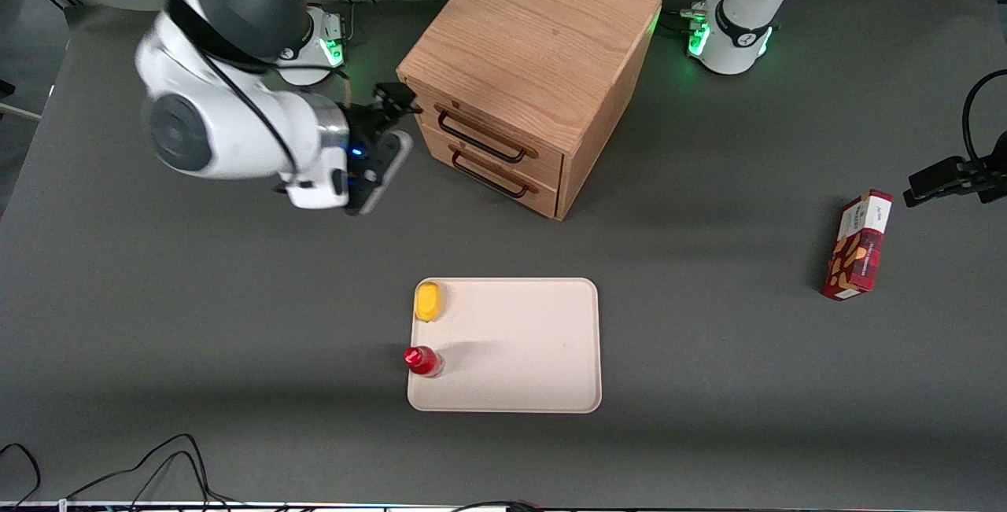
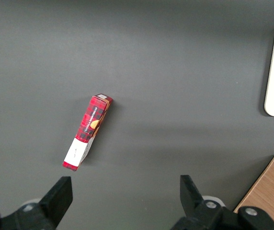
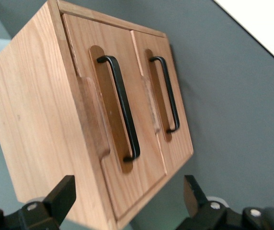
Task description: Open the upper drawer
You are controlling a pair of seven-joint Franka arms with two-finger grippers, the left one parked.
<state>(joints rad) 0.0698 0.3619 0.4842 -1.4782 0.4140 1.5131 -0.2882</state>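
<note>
The oak cabinet [image 1: 535, 40] stands at the back middle of the table. Its upper drawer [image 1: 492, 130] is pushed in, and its black bar handle [image 1: 480, 137] lies flat across the front. The lower drawer [image 1: 496, 174] is also shut. My gripper [image 1: 400, 101] is open and empty. It is beside the cabinet's front corner at the working arm's end, well above the cabinet's top and apart from the handle. In the right wrist view the upper drawer's handle [image 3: 122, 110] and the lower drawer's handle [image 3: 168, 96] show ahead of the open gripper [image 3: 128, 191].
A cream tray [image 1: 535, 347] lies nearer the front camera than the cabinet. On it are a yellow item [image 1: 429, 301] and a red bottle [image 1: 422, 361]. A red box [image 1: 857, 244] lies toward the parked arm's end; it also shows in the left wrist view [image 2: 87, 131].
</note>
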